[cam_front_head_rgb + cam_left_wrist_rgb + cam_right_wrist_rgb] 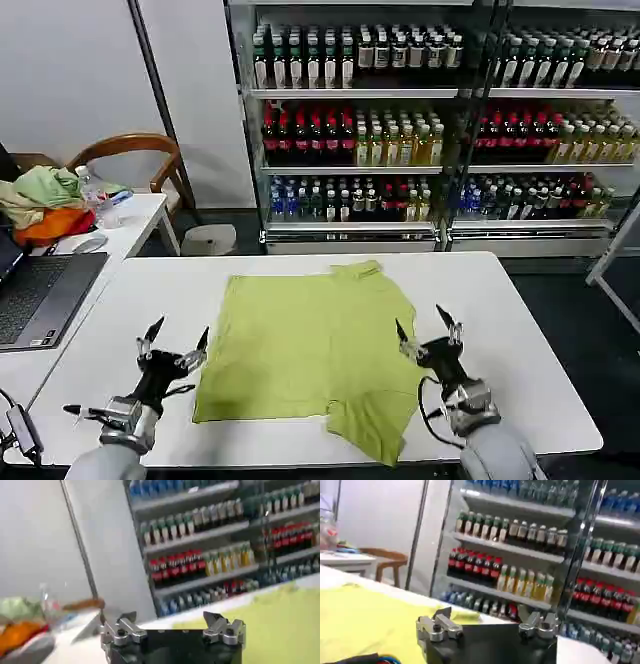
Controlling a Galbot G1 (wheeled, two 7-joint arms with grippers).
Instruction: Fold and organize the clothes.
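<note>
Left pincer spread, hovering just beside the near left corner of the T-shirt. T-shirt spread flat, a little rumpled, mid white surface. Right pincer spread, over the shirt's near right edge.

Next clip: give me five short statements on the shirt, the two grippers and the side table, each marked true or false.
1. The lime T-shirt lies spread out on the white table. True.
2. The left gripper holds the shirt's edge. False: it stands beside the shirt's left edge, jaws open and holding nothing.
3. The right gripper is at the shirt's right edge, jaws open. True.
4. The shirt is already folded into a neat square. False: it lies open, one sleeve hanging toward the near edge.
5. A heap of garments sits on the side table to the left, beside a laptop. True.
</note>
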